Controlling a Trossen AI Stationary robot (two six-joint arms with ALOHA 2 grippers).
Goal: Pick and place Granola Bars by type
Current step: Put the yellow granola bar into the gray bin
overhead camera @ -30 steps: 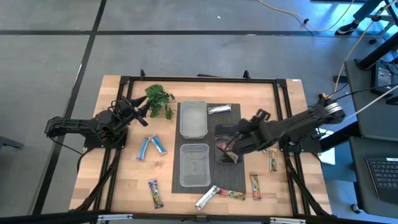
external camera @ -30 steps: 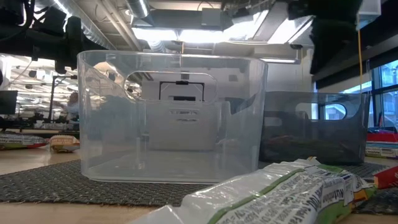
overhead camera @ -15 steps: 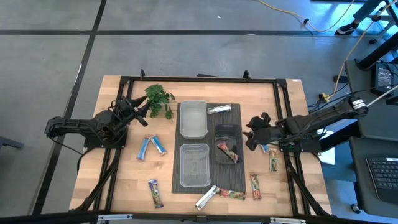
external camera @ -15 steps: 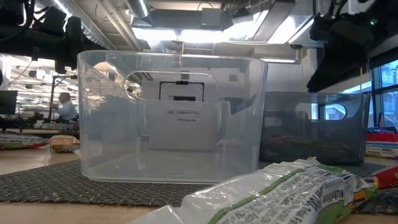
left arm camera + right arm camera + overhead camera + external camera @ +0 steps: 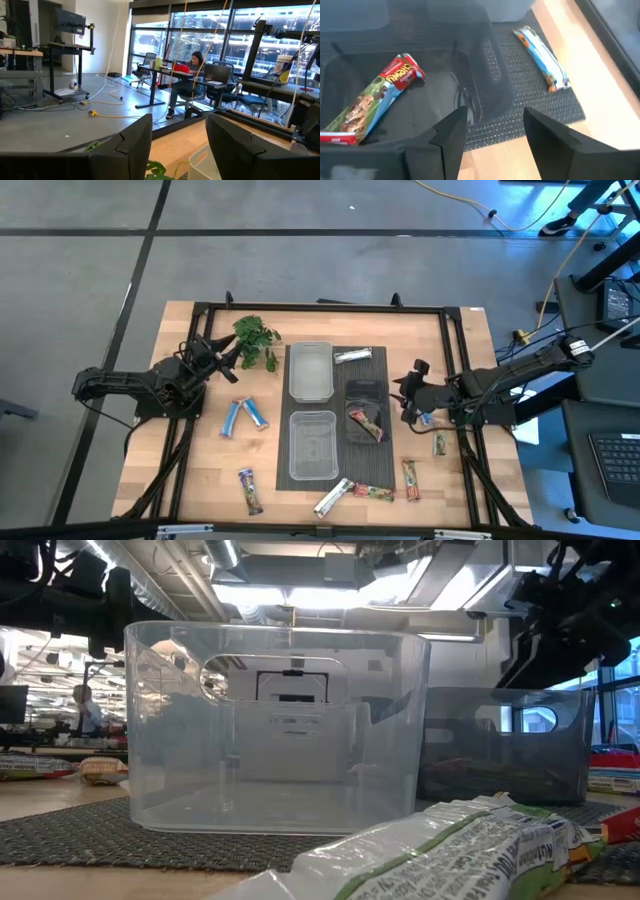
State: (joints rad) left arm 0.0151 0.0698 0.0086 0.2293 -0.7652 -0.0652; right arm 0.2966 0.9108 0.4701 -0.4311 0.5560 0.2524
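Note:
My right gripper [image 5: 404,392] is open and empty, just right of the dark tub [image 5: 362,387]; it also shows in its wrist view [image 5: 495,135]. A red-green bar [image 5: 367,423] lies flat on the tub's floor [image 5: 375,102]. A silver bar [image 5: 352,356] lies on the mat past the tub [image 5: 542,52]. Two blue bars [image 5: 245,416] lie on the wood at the left. My left gripper [image 5: 230,355] waits open by the green sprig [image 5: 256,340], and its open fingers show in its wrist view [image 5: 179,150].
Two clear tubs [image 5: 292,370] [image 5: 292,445] stand on the dark mat left of the dark tub. More bars lie near the front edge: one at the left [image 5: 249,491], a silver one [image 5: 332,498], a red-green one [image 5: 372,492] and two at the right [image 5: 410,478] [image 5: 439,442].
My right gripper has drawn back from over the dark tub toward the table's right edge and a little toward the far edge. The red-green bar that was at its fingers now lies on the tub's floor.

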